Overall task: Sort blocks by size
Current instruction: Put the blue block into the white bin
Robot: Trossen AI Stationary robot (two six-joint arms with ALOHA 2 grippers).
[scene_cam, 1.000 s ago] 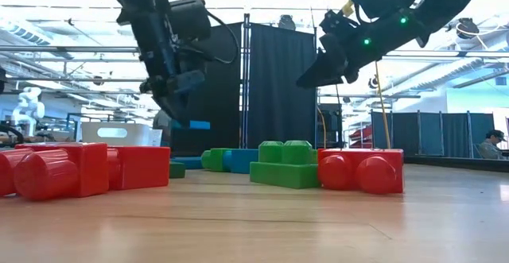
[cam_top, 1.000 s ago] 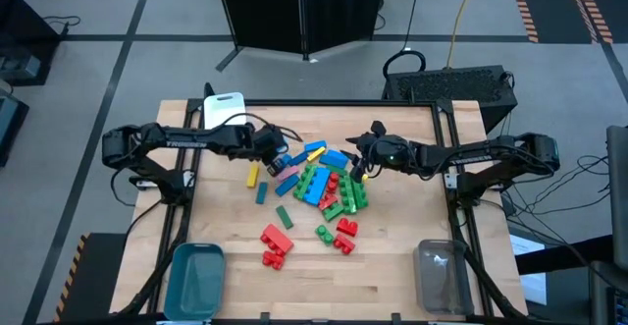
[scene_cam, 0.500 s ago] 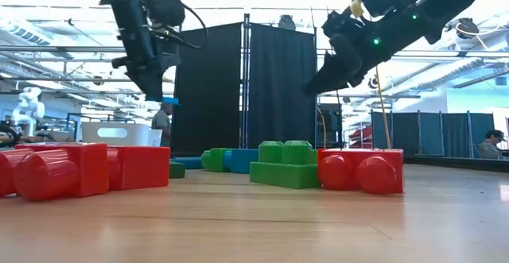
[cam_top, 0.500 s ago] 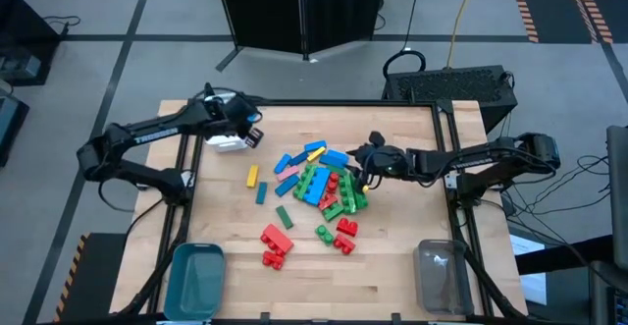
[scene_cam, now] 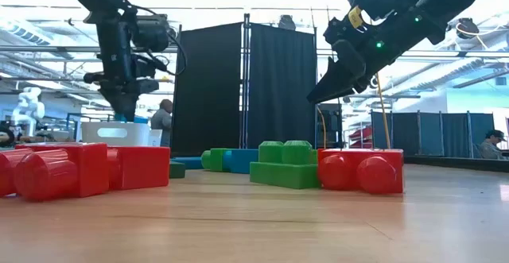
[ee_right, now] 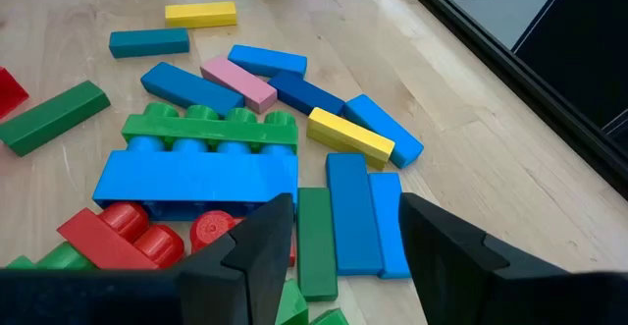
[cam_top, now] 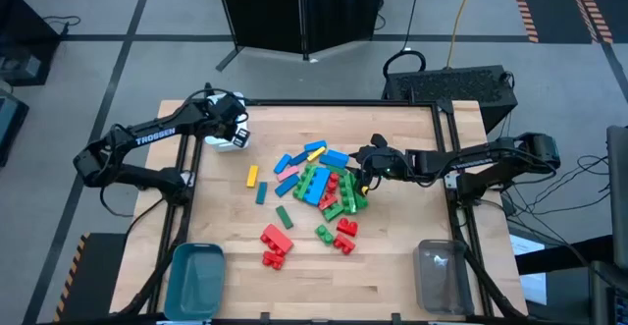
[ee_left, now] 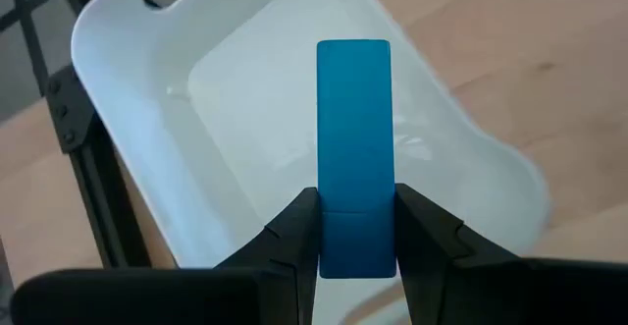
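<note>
A pile of red, green, blue, yellow and pink blocks (cam_top: 319, 183) lies mid-table. My left gripper (cam_top: 235, 134) hangs over the white bin (cam_top: 224, 119) at the table's far left corner, shut on a thin blue bar block (ee_left: 353, 153). My right gripper (cam_top: 363, 173) is open and empty, just above the pile's right side; its fingers (ee_right: 257, 251) stand over flat green and blue bars (ee_right: 339, 222). My left gripper pinches the blue bar's two long sides near its one end (ee_left: 355, 242) between its two fingers. The bar runs along the fingers and sticks out past their tips. It is lifted clear, above the white bin's hollow (ee_left: 275, 138).
A teal bin (cam_top: 194, 278) stands at the near left corner and a clear bin (cam_top: 440, 276) at the near right. Loose red blocks (cam_top: 276, 246) and a green bar (cam_top: 284, 216) lie nearer the front edge. Bare wood lies along the near edge.
My left gripper has carried the blue bar from the pile's left side toward the table's far left corner, over the white bin, still shut on it. My right gripper has sunk a little toward the pile's right side.
</note>
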